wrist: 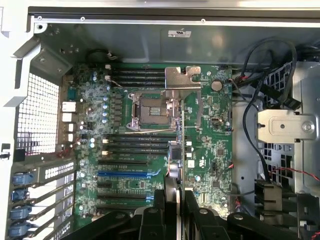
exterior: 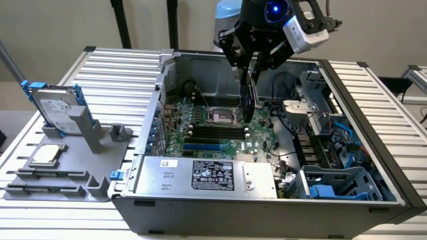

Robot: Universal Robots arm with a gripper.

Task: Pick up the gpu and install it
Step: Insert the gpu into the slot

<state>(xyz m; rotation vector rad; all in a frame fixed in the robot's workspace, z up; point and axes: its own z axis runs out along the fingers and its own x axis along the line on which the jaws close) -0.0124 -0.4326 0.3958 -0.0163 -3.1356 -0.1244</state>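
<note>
Over the open computer case (exterior: 267,202), the hand (exterior: 251,64) is clamped on the gpu (exterior: 247,97), which hangs on edge straight below it, above the motherboard (exterior: 200,136) near the CPU socket (exterior: 223,116), not yet seated.

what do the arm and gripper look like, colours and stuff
The gripper is black, with jointed linkage fingers and a glowing blue light on its body. A pale grey camera box with a black face sits on its side. The arm has a light blue joint cap.
</note>
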